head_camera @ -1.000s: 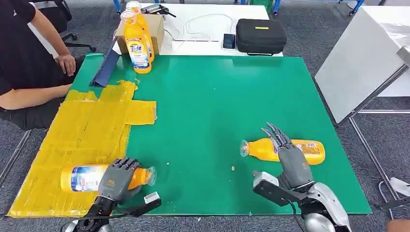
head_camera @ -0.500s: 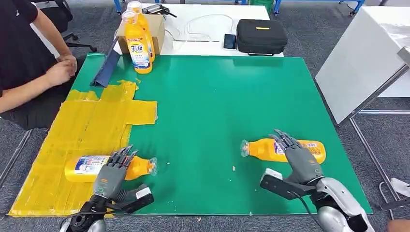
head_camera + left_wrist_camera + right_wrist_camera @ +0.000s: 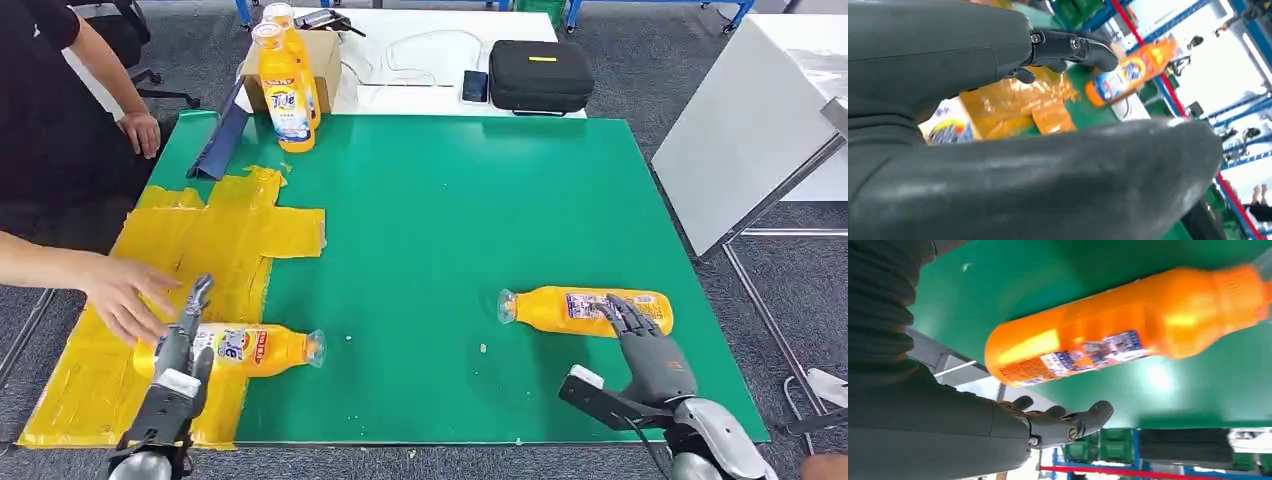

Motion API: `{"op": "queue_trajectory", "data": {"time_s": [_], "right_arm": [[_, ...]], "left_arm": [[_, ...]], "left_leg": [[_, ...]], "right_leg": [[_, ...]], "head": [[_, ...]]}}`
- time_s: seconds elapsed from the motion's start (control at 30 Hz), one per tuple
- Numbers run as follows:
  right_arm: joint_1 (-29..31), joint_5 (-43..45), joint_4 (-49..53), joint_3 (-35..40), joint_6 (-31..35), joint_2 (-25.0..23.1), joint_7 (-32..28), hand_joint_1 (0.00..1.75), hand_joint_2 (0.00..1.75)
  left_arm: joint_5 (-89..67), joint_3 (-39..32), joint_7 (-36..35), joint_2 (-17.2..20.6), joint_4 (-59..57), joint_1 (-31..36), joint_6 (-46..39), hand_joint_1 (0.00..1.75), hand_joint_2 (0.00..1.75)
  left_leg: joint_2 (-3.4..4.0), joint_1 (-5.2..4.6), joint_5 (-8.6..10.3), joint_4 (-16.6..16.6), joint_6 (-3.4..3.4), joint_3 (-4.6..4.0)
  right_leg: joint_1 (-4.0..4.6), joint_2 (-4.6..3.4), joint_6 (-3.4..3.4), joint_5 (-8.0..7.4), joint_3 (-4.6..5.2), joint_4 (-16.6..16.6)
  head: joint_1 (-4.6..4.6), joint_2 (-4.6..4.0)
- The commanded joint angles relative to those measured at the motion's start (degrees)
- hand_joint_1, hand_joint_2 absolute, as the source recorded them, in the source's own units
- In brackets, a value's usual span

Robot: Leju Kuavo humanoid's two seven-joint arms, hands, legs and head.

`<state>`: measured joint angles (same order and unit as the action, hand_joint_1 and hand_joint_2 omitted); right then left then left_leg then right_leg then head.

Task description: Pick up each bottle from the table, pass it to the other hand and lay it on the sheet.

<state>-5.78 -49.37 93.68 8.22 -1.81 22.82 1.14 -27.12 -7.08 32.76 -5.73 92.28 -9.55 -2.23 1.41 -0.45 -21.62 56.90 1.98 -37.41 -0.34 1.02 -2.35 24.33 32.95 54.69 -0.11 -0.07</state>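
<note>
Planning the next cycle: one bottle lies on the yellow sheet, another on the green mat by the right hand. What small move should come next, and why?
Probably move the open right hand further right, towards the base end of the orange bottle on the green mat: its fingers are apart beside the bottle and hold nothing, and the left hand holds nothing, ready to receive it.

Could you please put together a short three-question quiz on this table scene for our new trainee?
1. True or false: the bottle by the left hand lies partly on the yellow sheet.
2. The right hand is: A) gripping a bottle, B) open beside the other lying bottle, C) on the black case.
3. Fill in: a person's hand reaches over the ____ sheet.

Key: 1 true; 2 B; 3 yellow.
</note>
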Motion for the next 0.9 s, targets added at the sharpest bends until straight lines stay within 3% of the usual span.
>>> {"op": "queue_trajectory", "data": {"time_s": [0.03, 0.17, 0.43, 0.63, 0.9], "right_arm": [[2.54, -2.39, -6.17, -2.45, -0.7, -2.29, 0.51, 0.0, 1.75], [4.91, -6.45, -10.62, -5.07, 0.51, -2.46, -0.4, 0.0, 1.75], [6.36, -6.54, -11.67, -7.11, 1.03, -2.98, -0.48, 0.0, 1.75], [10.63, -4.53, -18.95, -9.51, -0.38, -2.12, -1.89, 0.0, 1.75], [13.92, -5.03, -23.44, -7.34, -1.45, -1.48, -1.72, 0.0, 1.75]], "left_arm": [[-0.72, -3.55, 0.33, -2.6, 0.91, -0.05, 0.51, 0.0, 0.0], [0.47, -3.13, 0.58, -2.39, 0.45, 0.31, 1.38, 0.0, 0.0], [1.11, -3.14, 0.53, -2.19, 0.88, 0.32, 1.71, 0.0, 0.0], [4.93, -2.74, 1.32, -1.81, 0.35, 1.36, 4.09, 0.0, 0.0], [7.56, -2.57, 1.31, -1.62, 2.19, 1.4, 5.34, 0.0, 0.0]], "left_leg": [[-0.01, 0.05, -0.03, -0.03, -0.08, 0.11], [-0.01, 0.02, -0.11, -0.03, -0.12, 0.3], [0.0, 0.04, 0.0, -0.01, -0.07, 0.18], [0.02, 0.03, 0.04, -0.01, -0.03, 0.13], [0.04, 0.02, 0.01, 0.02, -0.05, 0.19]], "right_leg": [[0.03, -0.1, -0.01, -0.05, -0.11, -0.06], [-0.01, -0.16, 0.02, -0.01, -0.83, -0.05], [0.02, -0.13, 0.02, -0.09, -0.72, -0.03], [0.01, -0.12, 0.0, -0.12, -0.67, -0.04], [-0.02, -0.16, 0.02, -0.09, -0.72, 0.0]], "head": [[0.02, 0.0], [0.0, 0.0], [0.02, 0.0], [0.0, 0.0], [0.0, 0.0]]}}
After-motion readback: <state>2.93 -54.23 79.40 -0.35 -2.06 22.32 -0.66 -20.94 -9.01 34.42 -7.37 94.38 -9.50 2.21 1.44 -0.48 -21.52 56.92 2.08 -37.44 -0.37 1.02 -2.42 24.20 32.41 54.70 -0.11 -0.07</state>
